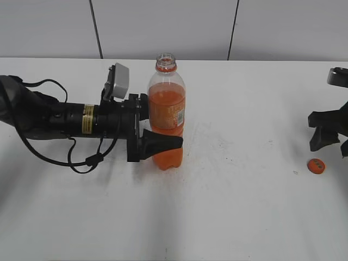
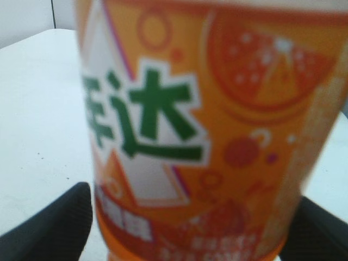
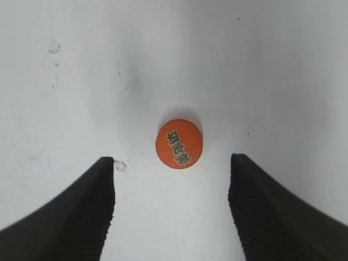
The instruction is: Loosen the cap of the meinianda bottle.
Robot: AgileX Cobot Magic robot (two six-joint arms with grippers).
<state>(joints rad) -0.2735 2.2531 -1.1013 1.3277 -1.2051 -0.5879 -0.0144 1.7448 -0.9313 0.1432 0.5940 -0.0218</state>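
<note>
One meinianda bottle stands on the surface, one orange cap lies loose (off the neck), and two hands show: left, right.

Overall light: bright, even, from above, no harsh glare.
Exterior view: sharp throughout; soft grey shadows on the worktop beneath the left arm and beside the meinianda bottle.
Left wrist view: heavily blurred, bottle label too close to focus; black fingers at lower corners also soft.
Right wrist view: crisp; cap in focus, faint shadow along its upper edge, a dim grey patch on the worktop above it.
</note>
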